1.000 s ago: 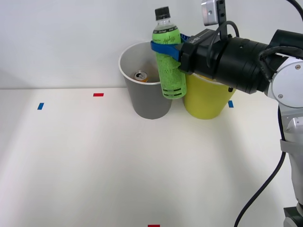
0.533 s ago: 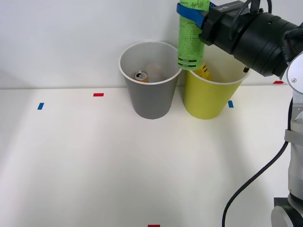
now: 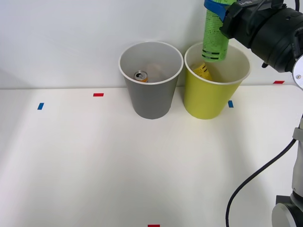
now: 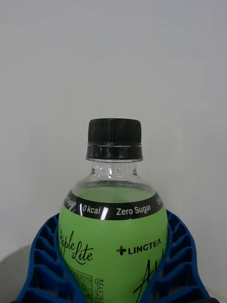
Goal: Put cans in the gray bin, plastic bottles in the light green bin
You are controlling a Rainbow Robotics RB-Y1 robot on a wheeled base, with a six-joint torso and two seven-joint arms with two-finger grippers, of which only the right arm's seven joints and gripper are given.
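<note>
**Green bottle held above the lime bin**

Front view: top of the small plastic bottle with bright green wrap label (image 3: pixel 215 38) cut off by the upper edge, cap out of sight; lower end hanging over the mouth of the round yellow-green plastic wastebasket with cream rim (image 3: pixel 208 99), clear of the rim. Inside that bin, a yellow printed item (image 3: pixel 203 71) partly hidden behind the near wall, too little showing to identify. Right gripper (image 3: pixel 218 8) clamped on the bottle's upper part, one blue finger (image 3: pixel 215 7) across the label, the other concealed behind the bottle. Black forearm reaching in from the right, high above the table, wrist level with the top edge. Just beside, nearly touching, the round gray plastic wastebasket with white rim (image 3: pixel 151 101); in it the small aluminium can with silver top and orange side (image 3: pixel 141 75), mostly hidden by the wall. White table (image 3: pixel 118 165) with red and blue tape marks.

Right wrist view: bottle upright, black screw cap (image 4: pixel 114 138) on, green label squeezed between two blue ribbed fingers (image 4: pixel 45 270); lower body cut off.
</note>
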